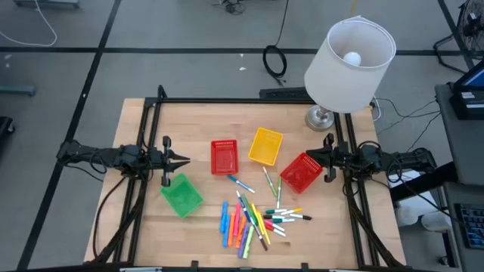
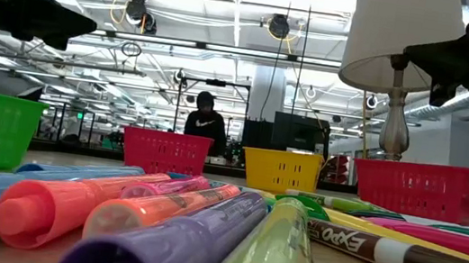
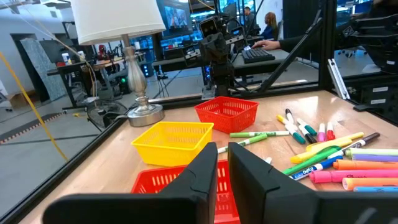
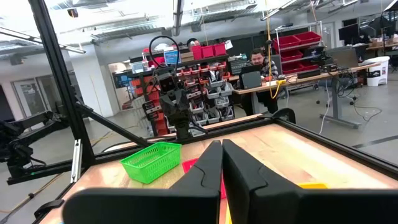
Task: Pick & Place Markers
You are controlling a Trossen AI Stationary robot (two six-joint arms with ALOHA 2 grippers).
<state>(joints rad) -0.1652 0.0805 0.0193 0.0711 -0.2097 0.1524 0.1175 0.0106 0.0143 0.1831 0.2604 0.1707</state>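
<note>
Lying heaped near the table's (image 1: 144,227) front edge, the markers (image 1: 253,219) sit apart from both arms. Left gripper (image 1: 184,159) and right gripper (image 1: 310,156) hover at opposite sides — left fingers slightly open, right fingers closed, holding nothing.

Two black jointed arms; matte black wedge-shaped fingers (image 3: 205,177); black cables trailing along arms.

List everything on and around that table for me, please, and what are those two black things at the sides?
markers: about twenty, many colours, loose pile at the table's front middle
green basket: one, front left, near the left arm
red baskets: two, one mid-table, one toward the right
yellow basket: one, between the red ones
lamp: one, white shade, silver base, back right corner
table: one, light wood, black frame
people: several, one in a dark top, in the room beyond
left claw: slightly open, empty, at the left edge
right claw: shut, empty, at the right edge
</note>
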